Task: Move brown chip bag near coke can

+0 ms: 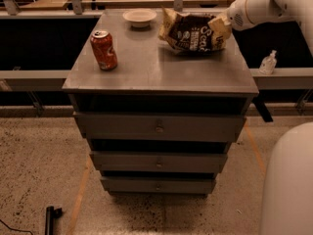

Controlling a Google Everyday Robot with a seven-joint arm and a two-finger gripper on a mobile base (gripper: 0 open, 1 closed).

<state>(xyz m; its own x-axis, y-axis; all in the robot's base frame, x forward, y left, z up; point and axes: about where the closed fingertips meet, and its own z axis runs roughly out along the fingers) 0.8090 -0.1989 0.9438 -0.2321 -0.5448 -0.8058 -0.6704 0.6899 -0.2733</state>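
Note:
The brown chip bag (pixel 194 32), crumpled dark foil with tan ends and white lettering, is at the back right of the grey cabinet top (pixel 156 70). My gripper (pixel 223 25) reaches in from the upper right on a white arm and is shut on the bag's right end. The bag looks slightly raised, with a shadow under it. The coke can (pixel 103 49), red with a silver top, stands upright at the left side of the top, well apart from the bag.
A small white bowl (pixel 139 17) sits at the back centre, just left of the bag. The cabinet has three drawers (pixel 159 127) below. A small clear bottle (pixel 268 62) stands on the ledge to the right. My white body (pixel 288 185) fills the lower right.

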